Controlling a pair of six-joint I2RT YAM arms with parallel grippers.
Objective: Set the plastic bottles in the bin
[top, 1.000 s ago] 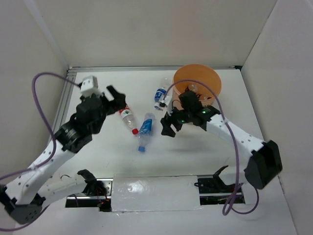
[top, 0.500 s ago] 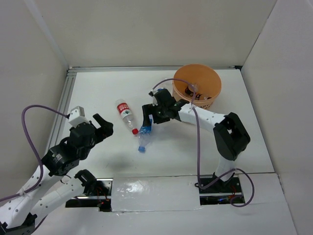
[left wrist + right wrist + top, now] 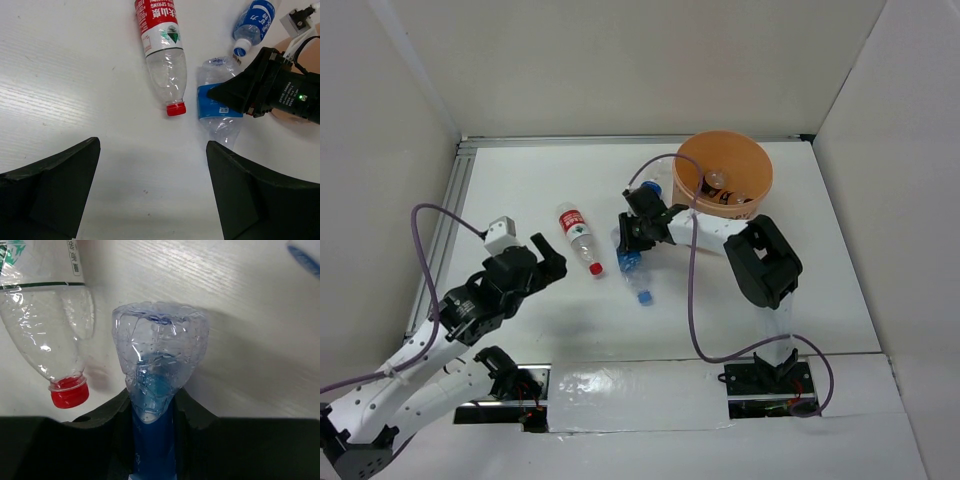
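The orange bin stands at the back right with bottles inside. My right gripper is left of the bin and shut on a clear blue-labelled bottle. Its fingers squeeze the crumpled body low over the table, and its blue cap points toward me. A red-and-white bottle lies just left of it, also seen in the left wrist view. A second blue-labelled bottle lies behind the right gripper. My left gripper is open and empty, short of the red cap.
White walls enclose the table on three sides. A metal rail runs along the left edge. The right arm's purple cable loops over the table between the gripper and its base.
My right gripper has reached left from the bin and closed on the blue-labelled bottle, swinging its cap end right. My left arm pulled back from the red-and-white bottle, then edged forward again.
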